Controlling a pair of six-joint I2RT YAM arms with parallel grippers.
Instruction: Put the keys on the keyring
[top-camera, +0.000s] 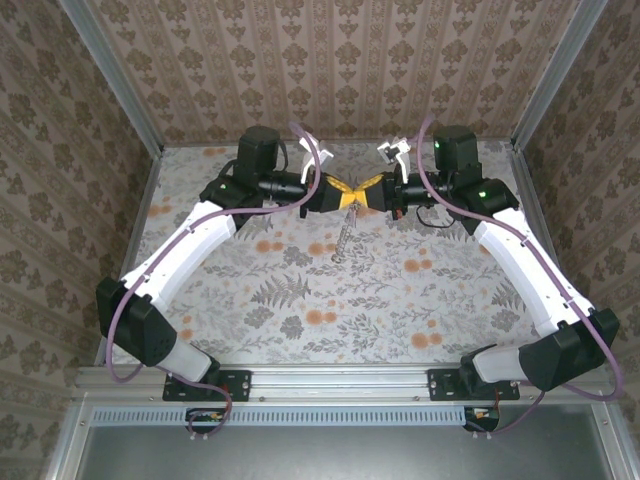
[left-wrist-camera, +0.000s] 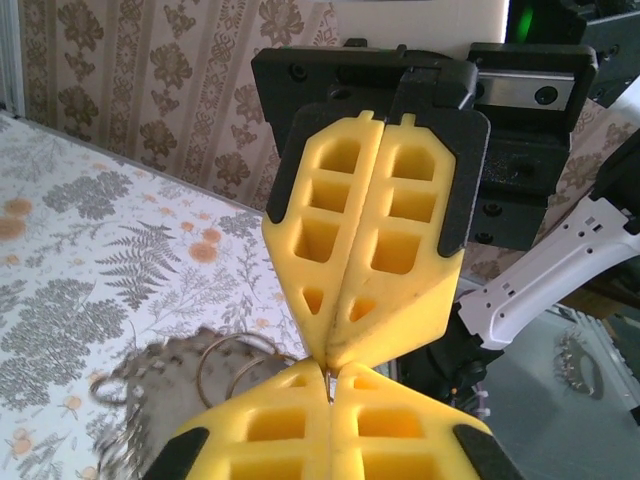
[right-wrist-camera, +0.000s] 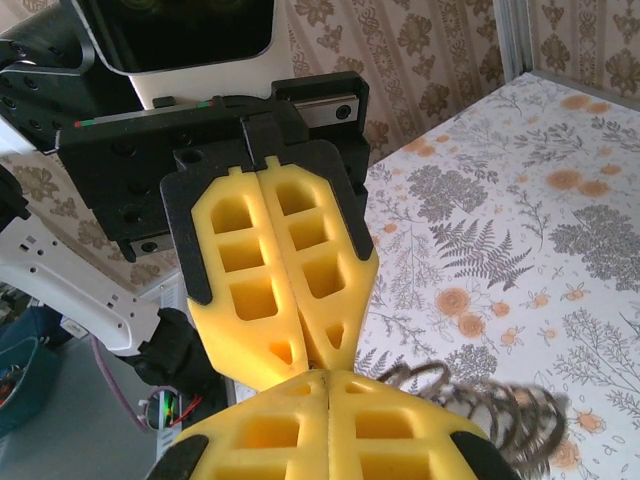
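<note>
My left gripper (top-camera: 347, 196) and right gripper (top-camera: 364, 191) meet tip to tip above the middle of the table, both shut. The keyring (top-camera: 343, 240), a floppy silvery-brown chain, hangs from that meeting point down toward the table. In the left wrist view a thin metal piece sits pinched between my left gripper (left-wrist-camera: 330, 378) tips, the right gripper (left-wrist-camera: 335, 352) presses in from above, and blurred keyring (left-wrist-camera: 215, 365) loops trail left. In the right wrist view the keyring (right-wrist-camera: 480, 405) blurs out to the right of my right gripper (right-wrist-camera: 328, 380), facing the left gripper (right-wrist-camera: 318, 358). The purple-pink key is hidden.
The floral tablecloth (top-camera: 300, 300) covers the table, with patterned walls close on three sides and a metal rail (top-camera: 330, 385) at the near edge. Both arms arch inward from the near corners.
</note>
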